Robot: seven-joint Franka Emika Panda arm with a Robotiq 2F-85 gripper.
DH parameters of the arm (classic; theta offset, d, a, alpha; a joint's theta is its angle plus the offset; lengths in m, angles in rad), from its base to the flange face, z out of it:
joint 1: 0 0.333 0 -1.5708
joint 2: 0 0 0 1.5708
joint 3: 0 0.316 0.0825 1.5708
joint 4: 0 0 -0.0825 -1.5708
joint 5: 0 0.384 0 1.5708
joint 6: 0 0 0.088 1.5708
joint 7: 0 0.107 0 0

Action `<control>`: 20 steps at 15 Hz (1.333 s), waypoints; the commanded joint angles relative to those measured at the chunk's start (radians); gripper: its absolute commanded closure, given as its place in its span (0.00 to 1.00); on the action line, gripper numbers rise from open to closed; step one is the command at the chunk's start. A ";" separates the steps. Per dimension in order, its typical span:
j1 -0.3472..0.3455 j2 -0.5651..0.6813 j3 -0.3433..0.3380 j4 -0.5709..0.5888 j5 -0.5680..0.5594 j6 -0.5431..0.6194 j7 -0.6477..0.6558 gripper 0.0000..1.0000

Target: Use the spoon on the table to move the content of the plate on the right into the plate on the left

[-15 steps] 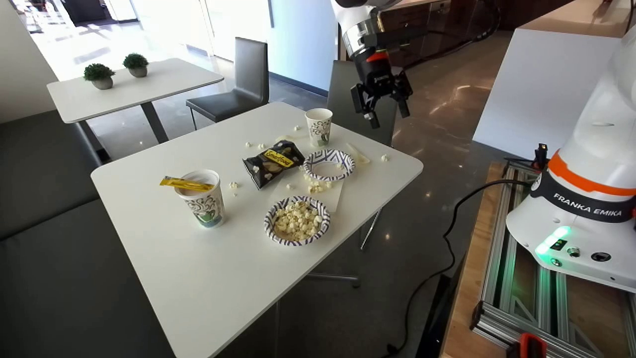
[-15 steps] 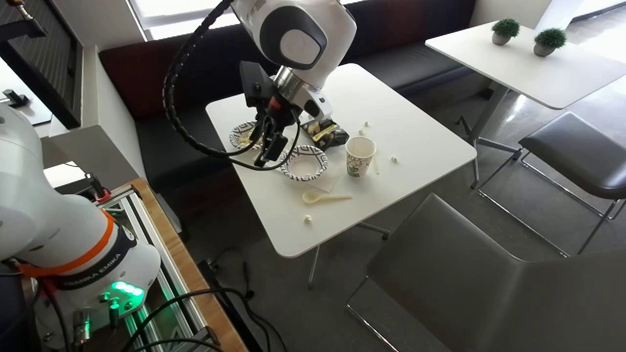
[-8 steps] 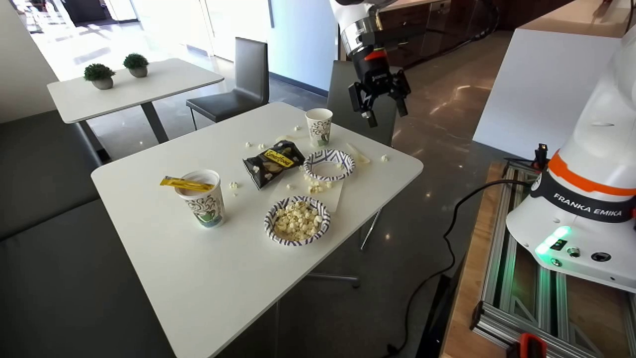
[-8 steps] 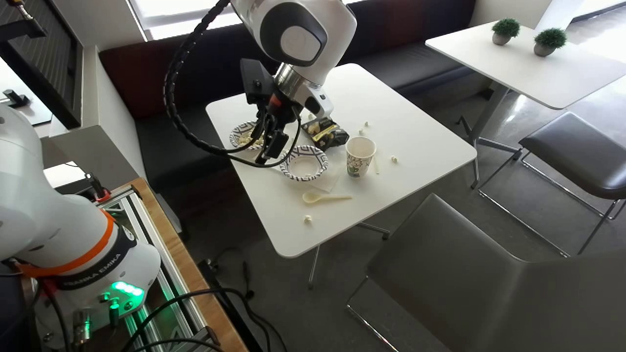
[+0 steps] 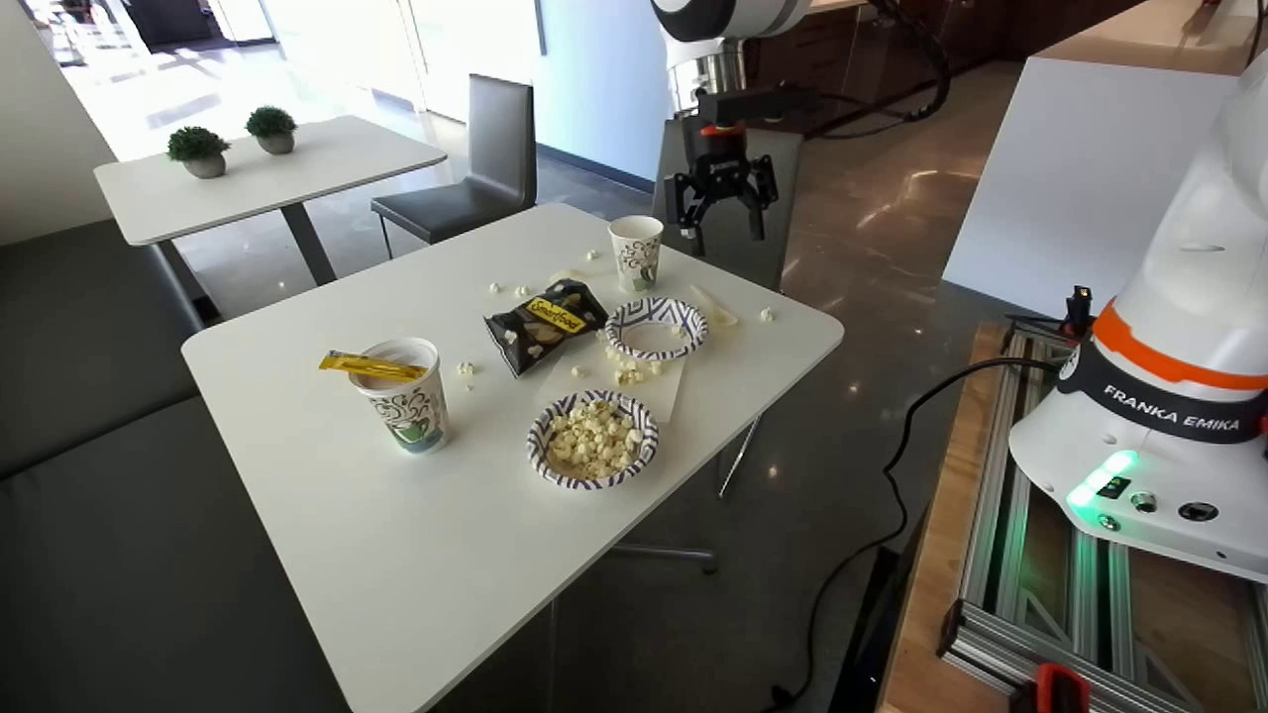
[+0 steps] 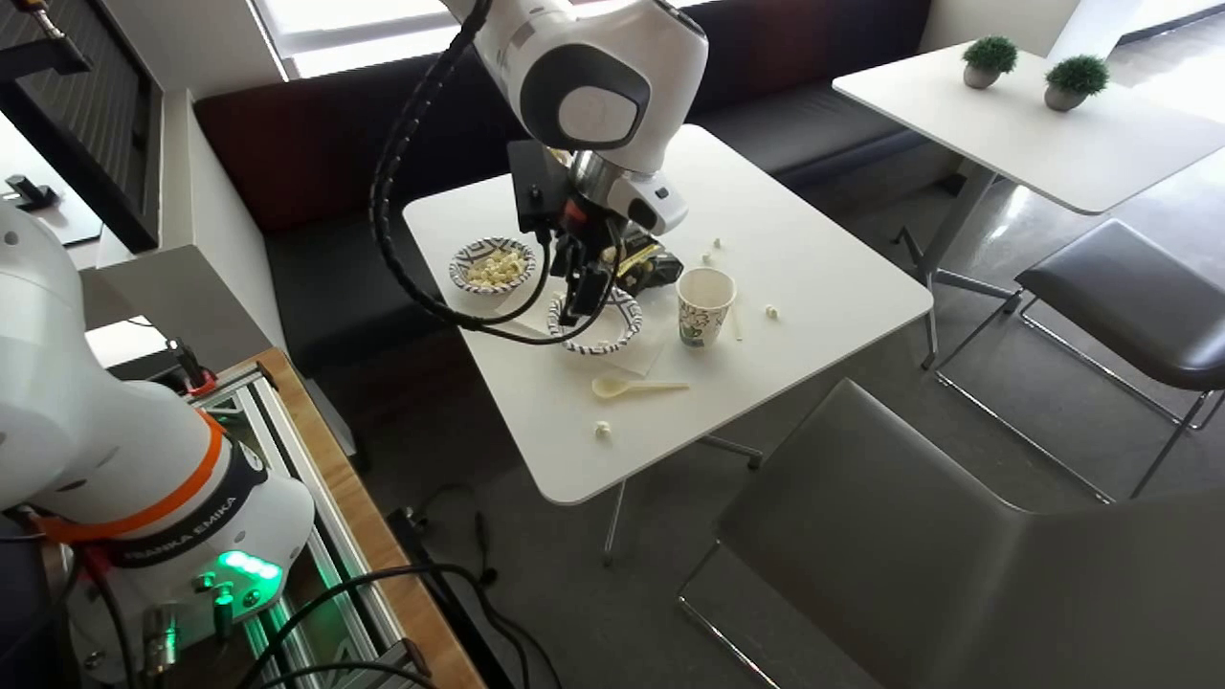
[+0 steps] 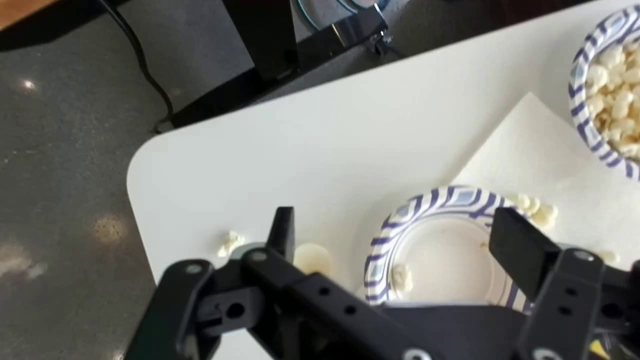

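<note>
A pale yellow spoon (image 6: 636, 387) lies on the white table; its bowl (image 7: 313, 258) shows beside my left finger in the wrist view, the rest hidden by the gripper. A patterned paper plate full of popcorn (image 5: 540, 458) stands near the table edge and shows at the right in the wrist view (image 7: 580, 95). A matching plate (image 7: 382, 255) holds a single visible piece of popcorn and shows in an exterior view (image 6: 617, 342). My gripper (image 7: 395, 225) is open with nothing between its fingers. It hangs above the table, near the spoon and the nearly bare plate, in both exterior views (image 5: 725, 234) (image 6: 579, 311).
A paper cup (image 5: 636, 253) stands near the plates, with a pale utensil (image 6: 737, 322) behind it. A black snack bag (image 5: 547, 325) lies beside the plates. Another cup (image 5: 404, 396) holds a yellow packet. A napkin (image 7: 545, 150) and loose popcorn lie around. A chair stands by the table.
My gripper has moved and turned from tilted to more upright. It shifted left in an exterior view and right, over the nearly bare plate, in an exterior view. It stays open; the objects are unmoved.
</note>
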 commanded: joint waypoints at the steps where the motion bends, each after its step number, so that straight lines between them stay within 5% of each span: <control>1: -0.023 0.057 -0.031 0.022 0.033 0.139 -0.019 0.00; 8: -0.080 0.122 -0.089 -0.004 0.056 0.293 -0.021 0.00; 20: -0.076 0.308 -0.040 0.013 0.120 0.408 -0.020 0.00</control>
